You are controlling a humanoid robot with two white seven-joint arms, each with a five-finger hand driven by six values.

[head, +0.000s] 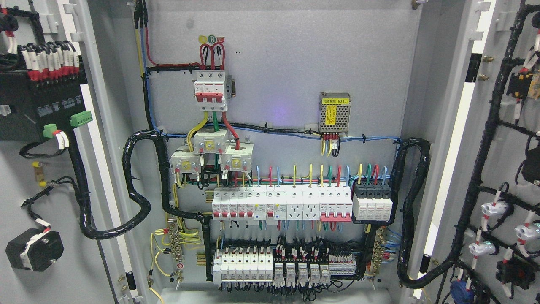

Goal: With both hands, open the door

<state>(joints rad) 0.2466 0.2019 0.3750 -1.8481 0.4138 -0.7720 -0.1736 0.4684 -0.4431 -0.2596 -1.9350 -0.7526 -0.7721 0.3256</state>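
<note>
From the head view, you have both doors swung wide: left door (50,169) at nine o'clock, right door (498,169) at three, breaker panel (278,169) exposed between. Neither hand shows, so their fingers can't be judged. Opening looks finished.

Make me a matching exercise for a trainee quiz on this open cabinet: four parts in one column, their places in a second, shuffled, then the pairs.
Parts:
1. main breaker with red levers
2. perforated metal power supply with yellow label
3. four black-topped modules
4. green terminal plugs

Places:
A. on the inside of the left door
B. upper right of the back panel
C. right end of the middle rail
D. upper middle of the back panel, under red wire loops

Pairs: 1-D, 2-B, 3-C, 4-A

No robot hand is in view.
</note>
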